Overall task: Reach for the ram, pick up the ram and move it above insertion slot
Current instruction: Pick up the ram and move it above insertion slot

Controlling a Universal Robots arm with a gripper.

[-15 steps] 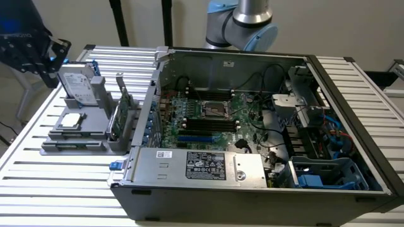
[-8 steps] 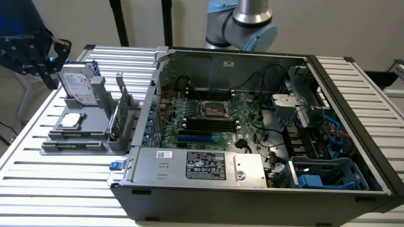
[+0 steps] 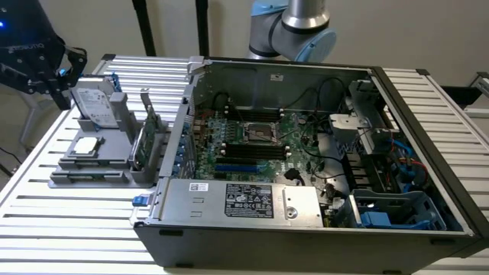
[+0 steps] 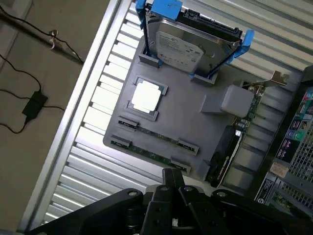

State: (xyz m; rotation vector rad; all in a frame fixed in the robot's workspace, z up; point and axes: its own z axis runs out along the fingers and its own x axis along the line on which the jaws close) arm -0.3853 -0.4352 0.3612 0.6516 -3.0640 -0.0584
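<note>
While the gripper [image 4: 172, 176] hovers over the gray holder tray [image 4: 186, 122] beside the open computer case [image 3: 306, 246], its claw is narrow, tips nearly together, gripping nothing. The ram [image 4: 146, 153] stands on edge along the tray's edge, near the tips.

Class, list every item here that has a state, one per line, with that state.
Case: open, lying on its side.
Slots: empty.
Ram: on edge in holder, ungripped.
Drive: upright in holder.
Chip: flat on holder.
Claw: above holder, clear of ram.
</note>
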